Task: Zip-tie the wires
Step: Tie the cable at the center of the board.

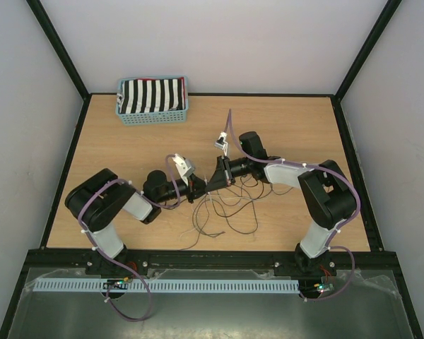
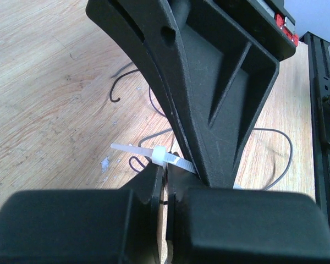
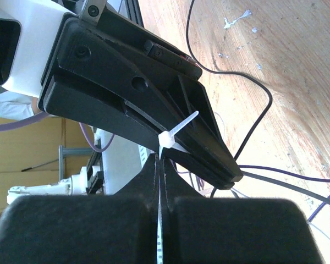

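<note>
The two grippers meet tip to tip above mid-table. My right gripper (image 1: pixel 216 183) (image 3: pixel 160 159) is shut on the white zip tie (image 3: pixel 166 138); its strap runs down between the jaws and its head sits just past the tips. My left gripper (image 1: pixel 200 188) (image 2: pixel 168 171) is shut right under the zip tie's head (image 2: pixel 159 155), and a thin dark strand crosses the slit between its jaws. The tie's short tail pokes out free. The wires (image 1: pixel 230 212) (image 3: pixel 264 93) hang from the meeting point and curl in loops on the wood.
A blue basket (image 1: pixel 152 99) holding striped black-and-white cloth stands at the back left. A black frame edges the wooden table (image 1: pixel 304 127). In the left wrist view the right gripper's black fingers (image 2: pixel 220 99) fill the upper middle.
</note>
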Tool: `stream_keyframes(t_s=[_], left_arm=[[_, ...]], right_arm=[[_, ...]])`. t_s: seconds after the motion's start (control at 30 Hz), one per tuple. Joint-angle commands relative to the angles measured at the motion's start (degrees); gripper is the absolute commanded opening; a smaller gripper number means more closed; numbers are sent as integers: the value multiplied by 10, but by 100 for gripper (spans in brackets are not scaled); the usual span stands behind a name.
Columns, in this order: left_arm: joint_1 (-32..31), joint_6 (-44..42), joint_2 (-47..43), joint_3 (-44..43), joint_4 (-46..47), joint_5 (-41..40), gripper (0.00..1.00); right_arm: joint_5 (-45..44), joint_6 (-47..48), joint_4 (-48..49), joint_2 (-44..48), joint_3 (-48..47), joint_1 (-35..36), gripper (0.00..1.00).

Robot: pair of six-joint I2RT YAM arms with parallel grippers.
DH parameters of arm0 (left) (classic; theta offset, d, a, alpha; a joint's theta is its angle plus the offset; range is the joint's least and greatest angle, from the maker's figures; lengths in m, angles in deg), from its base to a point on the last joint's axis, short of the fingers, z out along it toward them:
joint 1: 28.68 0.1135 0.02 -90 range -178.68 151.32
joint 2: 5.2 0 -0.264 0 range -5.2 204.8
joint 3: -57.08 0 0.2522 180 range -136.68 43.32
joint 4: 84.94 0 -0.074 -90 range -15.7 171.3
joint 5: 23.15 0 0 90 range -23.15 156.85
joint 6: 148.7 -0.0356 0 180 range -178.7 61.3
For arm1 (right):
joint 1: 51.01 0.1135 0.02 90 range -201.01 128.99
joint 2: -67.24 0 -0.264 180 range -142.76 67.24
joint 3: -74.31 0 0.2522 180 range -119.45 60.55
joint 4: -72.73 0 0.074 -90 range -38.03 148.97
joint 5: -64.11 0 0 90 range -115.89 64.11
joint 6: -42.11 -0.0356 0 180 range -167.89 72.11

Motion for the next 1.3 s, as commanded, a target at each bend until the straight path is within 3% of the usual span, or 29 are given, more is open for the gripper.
stream_keyframes(t_s=[0.0,0.57,1.27], left_arm=[[-9,-17,-27,1,34,5,0],[-40,-73,-32,16,34,-24,0],[-76,-172,-37,32,34,-52,0]], right_arm=[[-6,-7,19,8,-6,2,0],[-24,-38,19,-5,-23,0,0],[-26,-10,-70,-33,-53,-19,0]])
